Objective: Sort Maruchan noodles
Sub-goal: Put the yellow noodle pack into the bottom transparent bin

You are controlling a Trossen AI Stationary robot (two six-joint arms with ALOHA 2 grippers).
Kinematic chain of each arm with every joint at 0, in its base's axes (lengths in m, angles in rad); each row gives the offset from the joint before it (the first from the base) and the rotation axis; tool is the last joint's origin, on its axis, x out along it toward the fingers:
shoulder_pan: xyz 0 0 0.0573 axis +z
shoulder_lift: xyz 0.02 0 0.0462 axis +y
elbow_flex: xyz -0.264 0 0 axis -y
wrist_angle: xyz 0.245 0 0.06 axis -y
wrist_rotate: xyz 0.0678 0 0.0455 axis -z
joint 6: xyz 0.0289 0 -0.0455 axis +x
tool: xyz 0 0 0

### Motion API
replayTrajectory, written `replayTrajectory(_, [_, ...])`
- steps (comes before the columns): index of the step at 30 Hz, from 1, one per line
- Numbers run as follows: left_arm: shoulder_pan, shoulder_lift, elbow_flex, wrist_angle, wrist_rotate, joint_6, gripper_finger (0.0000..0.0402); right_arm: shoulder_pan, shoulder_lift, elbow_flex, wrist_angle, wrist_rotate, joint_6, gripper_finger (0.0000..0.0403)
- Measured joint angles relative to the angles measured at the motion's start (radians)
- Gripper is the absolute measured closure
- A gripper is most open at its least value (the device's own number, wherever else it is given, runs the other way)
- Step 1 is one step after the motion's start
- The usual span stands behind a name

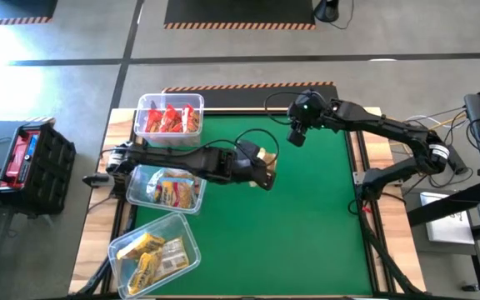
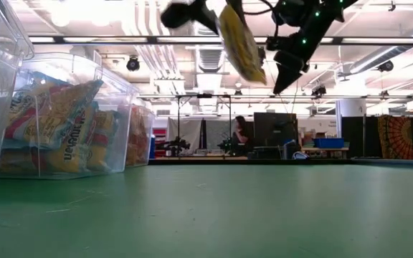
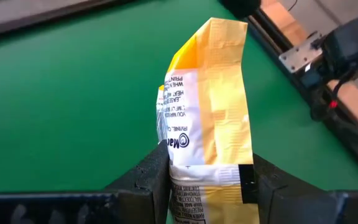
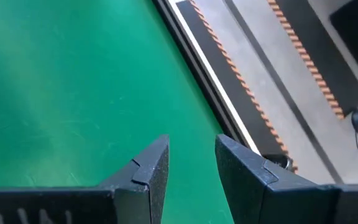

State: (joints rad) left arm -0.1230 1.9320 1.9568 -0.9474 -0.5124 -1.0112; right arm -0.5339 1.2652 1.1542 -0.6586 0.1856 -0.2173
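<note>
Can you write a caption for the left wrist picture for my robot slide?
The left gripper pinches a glossy yellow plastic noodle packet above the green table.

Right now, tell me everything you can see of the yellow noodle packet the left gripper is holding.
The yellow noodle packet is a flat, glossy plastic wrapper, mostly yellow, with a white panel of dark print on the side facing the wrist camera. The left gripper is shut on one end of it, a dark finger pressing each side, and nothing else touches it. It is held in the air above the green table, tilted, as the low view shows. It is not yet in any bin.
</note>
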Motion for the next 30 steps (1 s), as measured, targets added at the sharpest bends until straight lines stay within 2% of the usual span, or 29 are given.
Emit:
replayTrajectory(5, [-0.031,-0.001,0.147,-0.281,-0.002,-0.016,0.0288,-0.019,0.0,-0.044,-0.003,-0.001,0.035,0.028])
replayTrajectory(12, [-0.117,-0.004,0.303,-0.623,0.02,-0.143,0.0288,-0.019,0.0,-0.14,0.003,-0.001,0.077,0.028])
replayTrajectory(16, [-0.18,-0.046,0.331,-0.615,0.043,-0.133,0.0288,-0.019,0.0,-0.177,0.007,-0.001,0.088,0.028])
replayTrajectory(18, [-0.215,-0.073,0.34,-0.624,0.032,-0.182,0.0288,-0.019,0.0,-0.185,0.01,-0.002,0.098,0.028])
replayTrajectory(24, [-0.339,-0.165,0.273,-0.622,0.031,-0.284,0.0288,-0.019,0.0,-0.192,0.013,-0.003,0.14,0.028])
replayTrajectory(27, [-0.396,-0.209,0.223,-0.622,0.102,-0.352,0.0287,-0.019,0.0,-0.186,0.01,-0.004,0.142,0.028])
replayTrajectory(30, [-0.452,-0.26,0.159,-0.623,0.217,-0.43,0.0287,-0.019,0.0,-0.175,0.013,-0.005,0.143,0.028])
